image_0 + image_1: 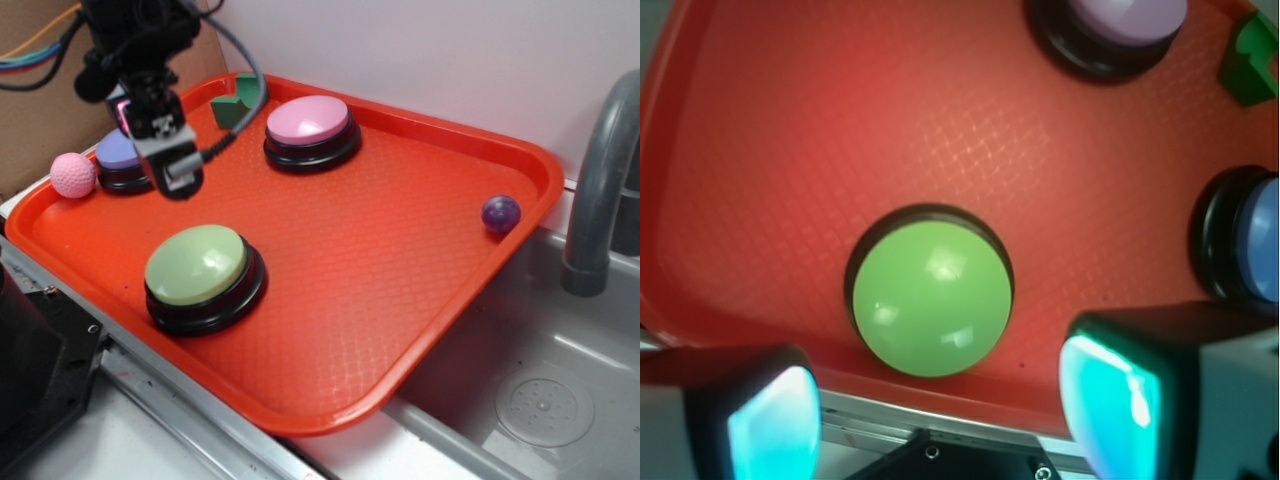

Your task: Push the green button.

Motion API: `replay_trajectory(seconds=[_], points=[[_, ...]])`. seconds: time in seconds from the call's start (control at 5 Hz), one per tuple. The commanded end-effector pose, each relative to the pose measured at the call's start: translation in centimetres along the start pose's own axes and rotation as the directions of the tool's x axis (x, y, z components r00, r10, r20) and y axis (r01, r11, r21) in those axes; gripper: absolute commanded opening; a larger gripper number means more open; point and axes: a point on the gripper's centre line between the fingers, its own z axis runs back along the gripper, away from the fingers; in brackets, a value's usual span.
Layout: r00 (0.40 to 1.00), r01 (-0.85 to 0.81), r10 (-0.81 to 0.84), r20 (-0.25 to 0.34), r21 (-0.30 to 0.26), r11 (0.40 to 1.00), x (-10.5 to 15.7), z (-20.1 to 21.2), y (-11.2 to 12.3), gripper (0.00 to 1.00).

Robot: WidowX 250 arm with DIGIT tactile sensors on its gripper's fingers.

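- The gripper [172, 150] hangs above the orange tray [400, 290], holding nothing; in the wrist view its two fingers [770, 420] stand well apart with open space between them.
- The green button [200, 268], a pale-green dome on a black round base, sits on the tray below and ahead of the gripper, toward the tray's near edge; in the wrist view it [931, 296] lies just beyond the gap between the fingers, untouched.
- A lavender-blue button [122, 160] sits just behind the gripper in the exterior view, partly hidden by it; in the wrist view it [1252, 240] shows at the right edge, beyond the right-hand finger.
- A pink button [310, 128] stands farther off on the tray, past the gripper toward the back rim; the wrist view catches it [1110, 30] at the top.
- A small dark green notched block [235, 100] rests near the back rim, between the gripper's arm and the pink button.
- A pink ball [73, 175] lies at the tray's rim beside the lavender-blue button.
- A purple ball [501, 213] lies well apart from the gripper, near the tray's far side rim.
- A grey sink [540, 390] with a faucet [600, 190] sits beyond that side of the tray.
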Motion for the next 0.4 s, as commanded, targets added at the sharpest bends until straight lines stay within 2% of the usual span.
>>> replay_trajectory(seconds=[0.0, 0.2], points=[[0.999, -0.018, 0.018, 0.046, -0.003, 1.000, 1.03, 2.01, 0.74, 1.00], [0.998, 0.013, -0.012, 0.066, -0.008, 1.000, 0.91, 2.56, 0.92, 1.00]])
